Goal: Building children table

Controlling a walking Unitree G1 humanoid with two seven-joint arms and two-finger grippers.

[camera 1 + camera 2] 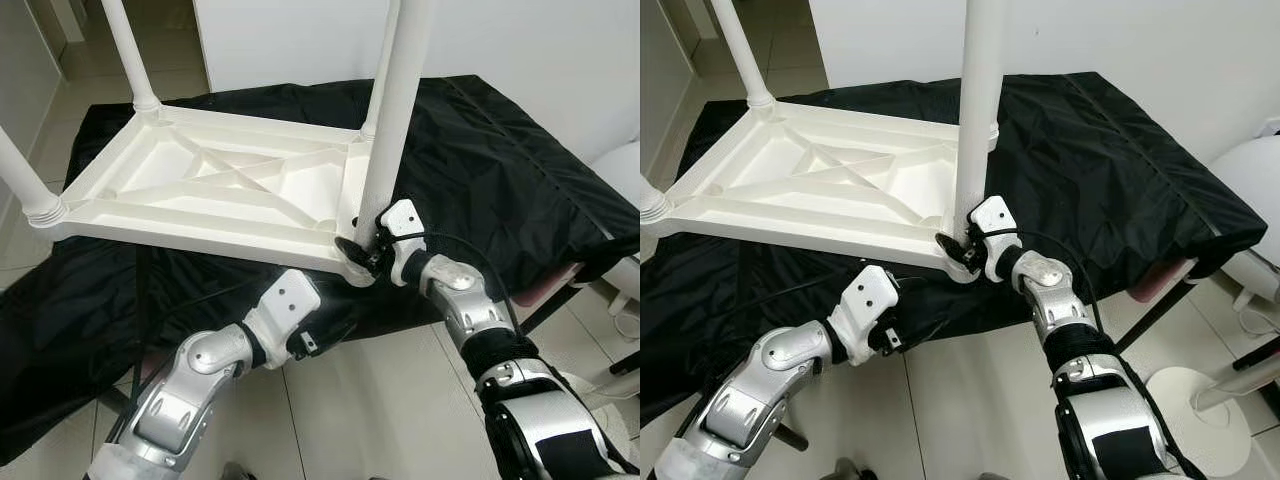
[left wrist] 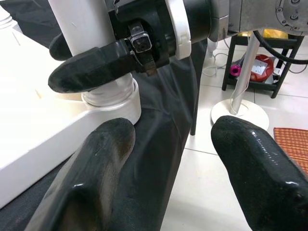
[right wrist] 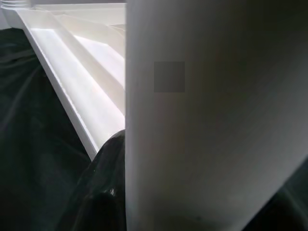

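A white plastic children's table (image 1: pixel 210 190) lies upside down on a black cloth (image 1: pixel 500 170), its ribbed, cross-braced underside facing up and smooth round legs standing in ringed sockets. No writing is legible on it. At the table's near corner, the right gripper (image 1: pixel 362 252) pinches the base of the near leg (image 1: pixel 395 110) between its glossy black fingers. The left gripper (image 2: pixel 168 159) hangs just below that corner's edge, fingers spread, holding nothing, over pale floor tiles (image 1: pixel 380 400).
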